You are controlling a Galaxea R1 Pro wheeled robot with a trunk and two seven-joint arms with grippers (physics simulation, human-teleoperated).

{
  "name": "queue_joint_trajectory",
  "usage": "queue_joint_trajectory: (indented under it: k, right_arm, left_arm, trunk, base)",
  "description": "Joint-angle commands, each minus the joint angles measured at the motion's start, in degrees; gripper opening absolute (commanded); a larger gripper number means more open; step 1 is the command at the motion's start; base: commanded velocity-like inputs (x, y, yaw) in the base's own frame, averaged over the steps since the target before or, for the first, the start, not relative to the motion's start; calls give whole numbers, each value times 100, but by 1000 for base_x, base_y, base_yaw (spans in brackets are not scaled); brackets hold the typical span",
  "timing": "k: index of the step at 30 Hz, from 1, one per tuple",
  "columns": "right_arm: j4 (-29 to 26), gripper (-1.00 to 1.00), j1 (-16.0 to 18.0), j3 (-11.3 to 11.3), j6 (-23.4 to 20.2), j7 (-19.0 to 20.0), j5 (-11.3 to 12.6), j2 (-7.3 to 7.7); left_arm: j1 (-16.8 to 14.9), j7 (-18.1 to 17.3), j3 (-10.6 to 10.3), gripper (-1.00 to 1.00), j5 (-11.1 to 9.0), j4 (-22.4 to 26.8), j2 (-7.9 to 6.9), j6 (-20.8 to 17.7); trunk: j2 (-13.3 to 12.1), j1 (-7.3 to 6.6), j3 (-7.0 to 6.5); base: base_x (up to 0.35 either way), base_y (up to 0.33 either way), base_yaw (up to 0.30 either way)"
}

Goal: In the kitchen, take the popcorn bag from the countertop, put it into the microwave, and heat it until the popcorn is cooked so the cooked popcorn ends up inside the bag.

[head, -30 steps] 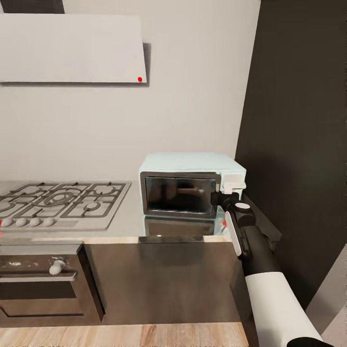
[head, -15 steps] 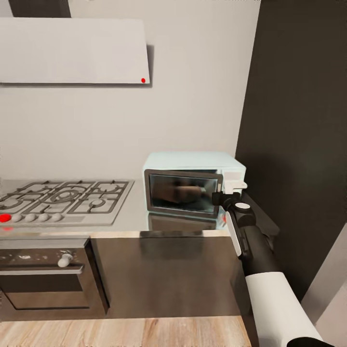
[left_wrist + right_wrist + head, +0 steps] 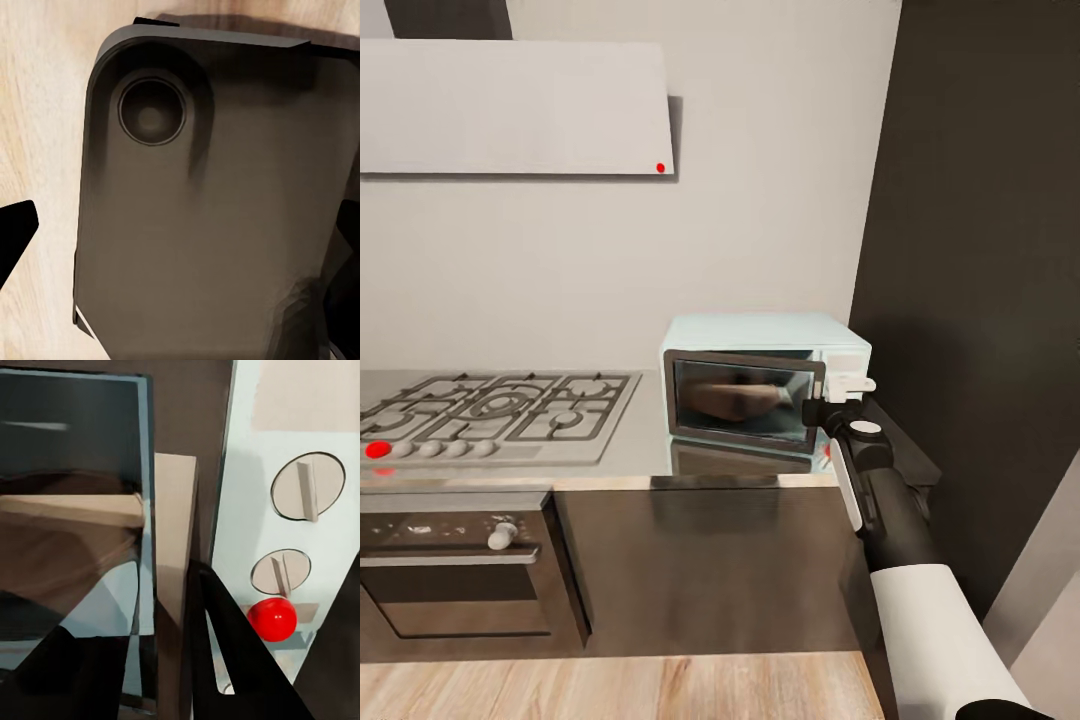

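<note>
- The popcorn bag is not something we can make out for certain: a tan-brown blur shows behind the dark glass door (image 3: 743, 398) of the microwave (image 3: 765, 378), but it may be the bag inside or only a reflection.
- The microwave stands on the steel countertop (image 3: 630, 450) at about 1 o'clock from us, with the gas hob (image 3: 490, 412) at 10 o'clock and the oven (image 3: 460, 570) under it.
- We judge the door to be slightly ajar, its grey frame standing off the mint-blue body in the right wrist view.
- The right gripper (image 3: 838, 396) is at the microwave door's handle; its fingers stand apart, with the handle between them in the right wrist view.
- Risk: one finger (image 3: 232, 660) lies near the door edge, so a push could swing the door wider instead of seating it, and heating would not start.
- Risk: the red button (image 3: 272, 619) sits just below the lower knob (image 3: 280, 571); a slightly off approach could turn a knob when we mean to press, or the reverse.
- Risk: pressing hard could slide the light microwave toward the dark cabinet wall (image 3: 980, 250) at 2 o'clock.
- The left gripper's fingers (image 3: 15, 236) look spread and empty above the robot's dark base (image 3: 210, 202) and wood floor (image 3: 45, 97).
</note>
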State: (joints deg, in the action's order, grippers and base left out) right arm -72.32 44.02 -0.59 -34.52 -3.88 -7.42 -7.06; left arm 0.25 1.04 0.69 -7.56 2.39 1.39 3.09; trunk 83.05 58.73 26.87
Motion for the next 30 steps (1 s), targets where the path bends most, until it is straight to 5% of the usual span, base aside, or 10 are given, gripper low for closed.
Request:
queue_joint_trajectory:
  k: [1,22,23,30]
  right_arm:
    - [-1,-100,1,77,-20,19,153,-6]
    - [-4,-100,1,77,-28,19,145,-6]
    - [-6,100,1,77,-28,19,148,-6]
    - [-10,100,1,77,-262,37,146,-6]
  left_arm:
    - [1,10,1,100,-43,7,2,8]
    - [1,10,-7,100,-44,7,1,8]
    - [1,10,-7,100,-44,7,1,8]
    - [1,10,-7,100,-44,7,2,8]
  trunk:
    - [2,0,6]
    - [2,0,6]
    - [2,0,6]
    - [2,0,6]
  base:
    - [-34,0,0]
    - [-103,0,0]
    - [0,0,0]
    - [0,0,0]
